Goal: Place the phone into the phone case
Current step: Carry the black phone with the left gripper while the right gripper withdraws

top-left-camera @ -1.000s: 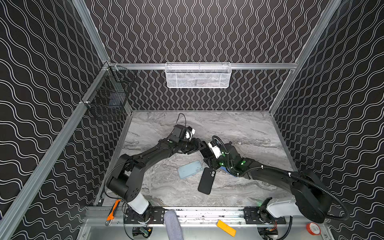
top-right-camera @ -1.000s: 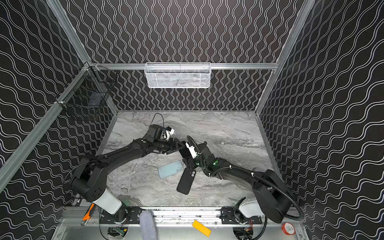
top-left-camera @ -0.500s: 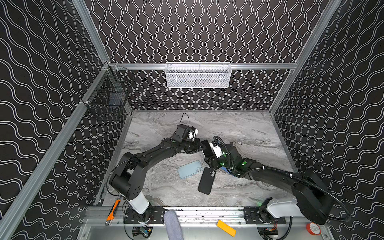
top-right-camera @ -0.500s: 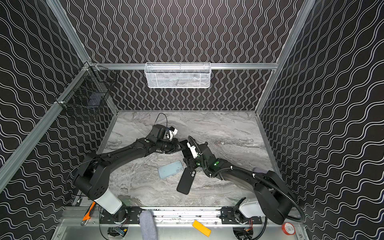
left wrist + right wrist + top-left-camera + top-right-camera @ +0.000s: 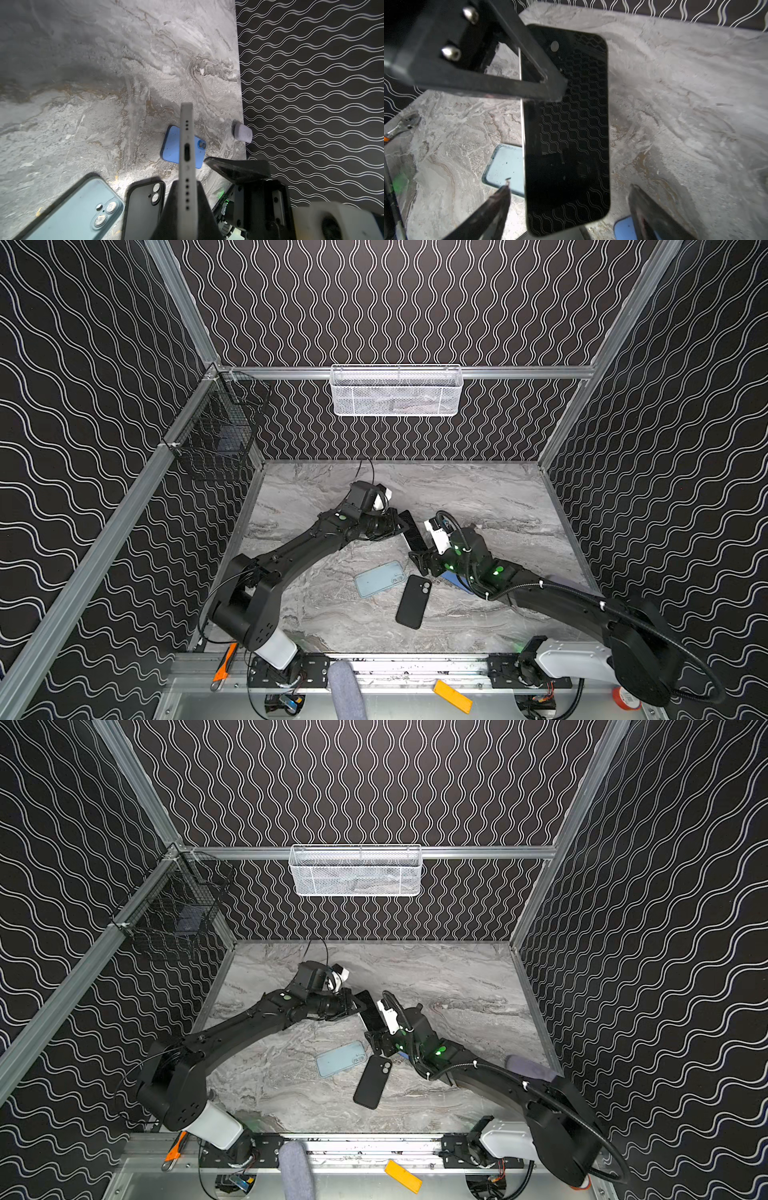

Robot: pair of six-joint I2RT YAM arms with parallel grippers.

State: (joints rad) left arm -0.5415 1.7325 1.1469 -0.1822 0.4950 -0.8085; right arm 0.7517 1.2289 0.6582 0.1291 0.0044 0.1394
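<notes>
A phone [image 5: 412, 531] with a black screen and a pale edge hangs upright on its edge above the marble table [image 5: 498, 506]. My left gripper [image 5: 400, 526] is shut on its upper part; in the left wrist view the phone's port edge [image 5: 187, 149] runs between the two fingers. My right gripper [image 5: 570, 187] is open, with a fingertip on each side of the phone's [image 5: 566, 128] lower end and a gap on both sides. A black phone case [image 5: 412, 601] lies flat below them, camera cutout toward the arms. It also shows in the left wrist view [image 5: 143, 207].
A pale teal phone-shaped thing [image 5: 380, 578] with a dark rim lies beside the black case. A blue phone [image 5: 172, 145] lies partly under the right arm. A grey cylinder [image 5: 242, 133] stands by the right wall. Mesh baskets hang on the back wall [image 5: 395, 391] and the left wall [image 5: 216, 439].
My left gripper has risen a little and closed on the phone. My right gripper has widened and let go of the phone's lower end.
</notes>
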